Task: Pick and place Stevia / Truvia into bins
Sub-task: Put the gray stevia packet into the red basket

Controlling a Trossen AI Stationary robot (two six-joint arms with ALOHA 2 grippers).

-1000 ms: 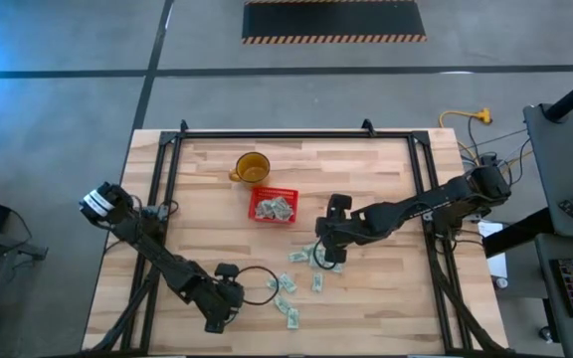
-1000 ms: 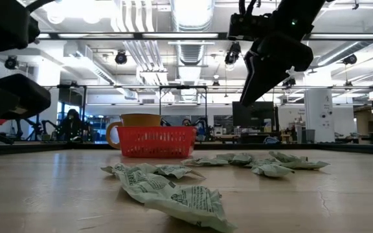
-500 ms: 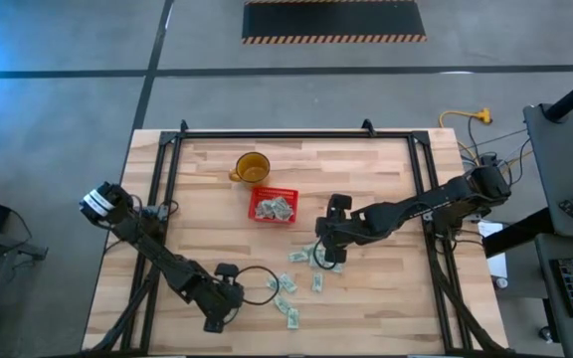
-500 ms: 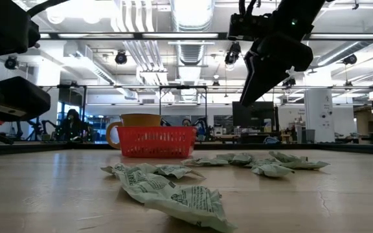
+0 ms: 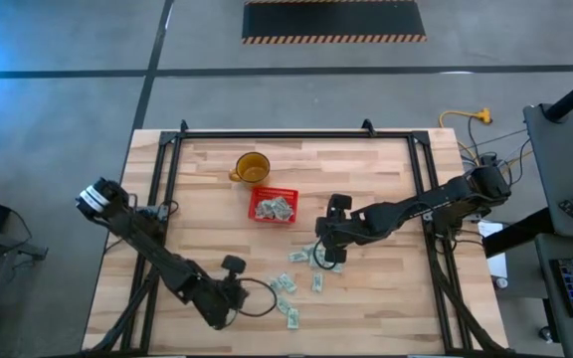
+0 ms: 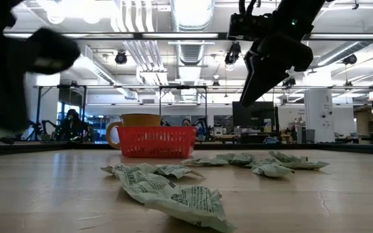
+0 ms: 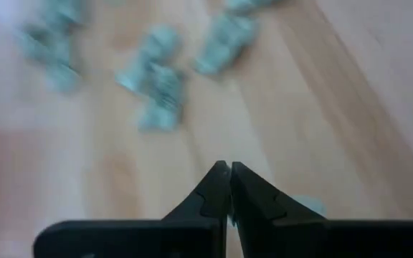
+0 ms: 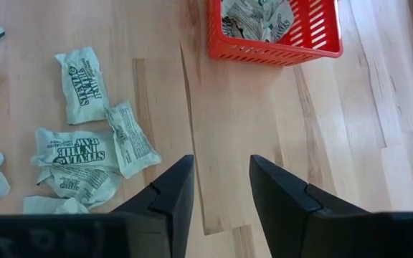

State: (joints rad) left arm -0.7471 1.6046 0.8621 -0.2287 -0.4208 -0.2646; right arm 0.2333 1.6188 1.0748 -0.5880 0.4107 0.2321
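Red basket (image 5: 273, 206) near the middle of the table already has some sachets in it, and more sachets (image 5: 299, 276) lie loose on the wood nearby. In the last second the left gripper (image 5: 229, 295) closed on one at their edge and began to rise, fingers pressed together and holding it. It is lifting the sachet away. The right gripper (image 8: 219, 188) has not moved; it hangs open and empty above the sachets.

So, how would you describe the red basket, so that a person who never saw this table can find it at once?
Look at the light wooden table from above and find the amber-yellow translucent cup with a handle toward its far side. Just beside that cup, nearer the middle, stands the small square red plastic basket with mesh-like sides, already holding some pale green and white paper sachets. It is the only red thing on the table.
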